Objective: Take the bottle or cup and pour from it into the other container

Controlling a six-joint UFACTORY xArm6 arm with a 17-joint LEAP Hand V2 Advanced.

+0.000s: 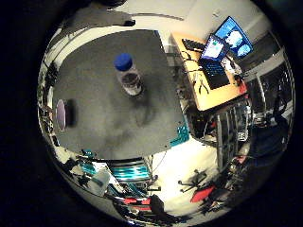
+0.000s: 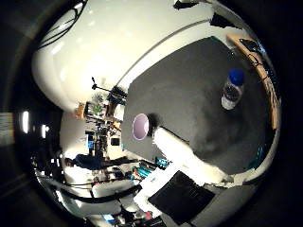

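Observation:
A clear bottle point(image 1: 130, 76) with a blue cap stands upright near the middle of a dark grey table point(image 1: 95, 104). A purple cup point(image 1: 62, 113) stands near one edge of the table, away from the bottle. The thumb side view shows the bottle point(image 2: 232, 90) and the cup point(image 2: 141, 126), seen open from above. My hand point(image 2: 180, 156) hovers well above the table, with a white finger reaching out straight beside the cup in the thumb side view. It holds nothing. Both things look small and far from the palm.
A wooden desk point(image 1: 213, 71) with lit screens and a laptop stands beside the table. Office chairs point(image 1: 199, 180) and clutter stand on the pale floor past the table's edge. A white wall point(image 2: 114, 47) and tripods point(image 2: 99, 104) lie beyond the table.

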